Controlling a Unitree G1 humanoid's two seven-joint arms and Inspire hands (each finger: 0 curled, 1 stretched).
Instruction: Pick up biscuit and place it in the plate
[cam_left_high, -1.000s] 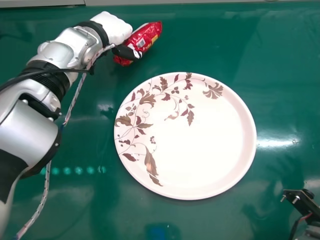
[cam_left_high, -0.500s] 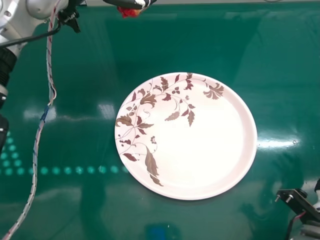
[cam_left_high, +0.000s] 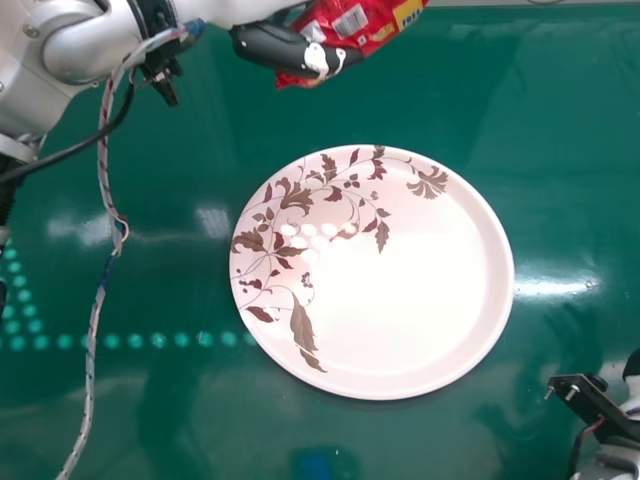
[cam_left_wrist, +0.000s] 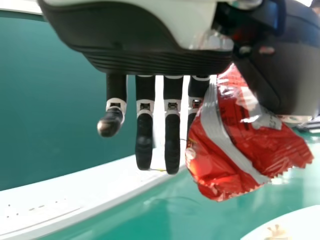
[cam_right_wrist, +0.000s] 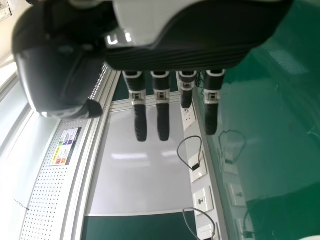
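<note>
biscuit (cam_left_high: 374, 24) – partly behind fingers (cam_left_high: 278, 48)

Bright — white glare on tabletop (cam_left_high: 560, 160)

Head view: open lane over green tabletop (cam_left_high: 560, 120) between the biscuit packet (cam_left_high: 380, 22) at the left hand (cam_left_high: 285, 48) and the far rim of the plate (cam_left_high: 400, 300). Plate approachable from above. Obstacles: braided cable (cam_left_high: 97, 320) left of plate, apart from it; dark bracket (cam_left_high: 590, 400), near right corner, off the rim.
</note>
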